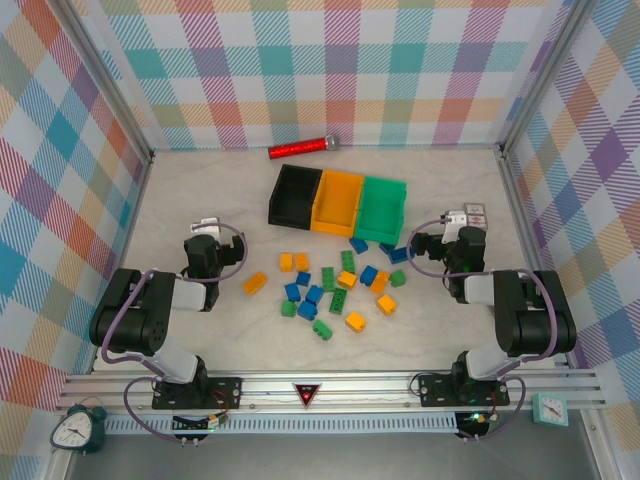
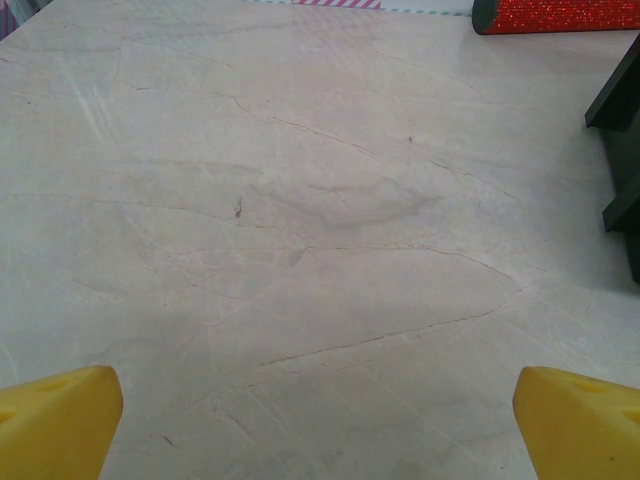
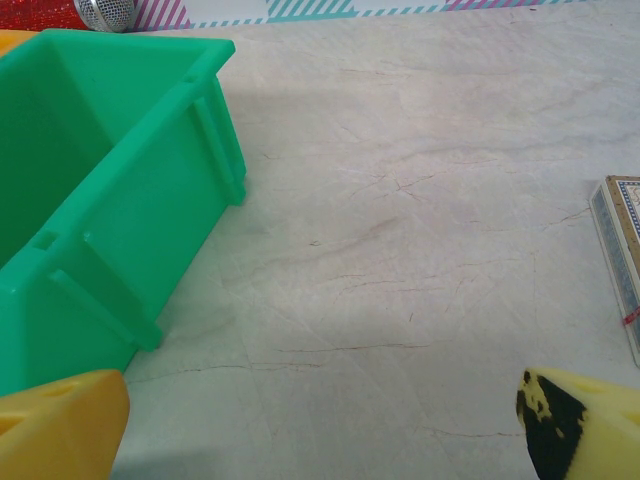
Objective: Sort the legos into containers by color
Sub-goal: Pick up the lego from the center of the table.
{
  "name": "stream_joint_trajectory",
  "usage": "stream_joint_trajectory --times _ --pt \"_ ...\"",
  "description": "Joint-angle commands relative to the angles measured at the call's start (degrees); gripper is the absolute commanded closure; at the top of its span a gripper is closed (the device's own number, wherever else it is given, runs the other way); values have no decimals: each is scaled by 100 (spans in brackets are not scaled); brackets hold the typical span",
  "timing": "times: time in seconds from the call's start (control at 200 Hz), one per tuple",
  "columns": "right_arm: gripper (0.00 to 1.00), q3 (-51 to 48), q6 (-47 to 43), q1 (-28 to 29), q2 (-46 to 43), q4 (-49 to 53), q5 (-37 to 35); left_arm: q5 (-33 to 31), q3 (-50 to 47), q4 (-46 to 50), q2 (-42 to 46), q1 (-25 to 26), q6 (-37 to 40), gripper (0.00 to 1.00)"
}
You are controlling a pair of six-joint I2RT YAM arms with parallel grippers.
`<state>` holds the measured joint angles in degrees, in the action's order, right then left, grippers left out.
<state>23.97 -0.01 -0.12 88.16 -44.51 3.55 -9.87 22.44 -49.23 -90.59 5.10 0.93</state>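
Several legos in yellow-orange, blue and green lie scattered mid-table, around a green one (image 1: 328, 279); one yellow-orange brick (image 1: 255, 283) lies apart to the left. Behind them stand the joined containers: black bin (image 1: 295, 195), yellow-orange bin (image 1: 338, 203), green bin (image 1: 383, 208). My left gripper (image 1: 205, 228) rests left of the pile, open over bare table (image 2: 318, 430), its yellow fingertips (image 2: 60, 420) far apart. My right gripper (image 1: 462, 222) sits right of the green bin (image 3: 100, 200), open (image 3: 325, 425), nothing between its fingers.
A red cylinder (image 1: 300, 148) with a grey tip lies behind the bins near the back wall. A small white card box (image 3: 622, 250) lies just right of my right gripper. Checked walls enclose the table on three sides.
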Motion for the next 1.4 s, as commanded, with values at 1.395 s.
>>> stream_joint_trajectory --times 1.395 --pt "1 1117 2126 16 -2288 3877 380 199 1151 3913 2255 -36 -1295 0"
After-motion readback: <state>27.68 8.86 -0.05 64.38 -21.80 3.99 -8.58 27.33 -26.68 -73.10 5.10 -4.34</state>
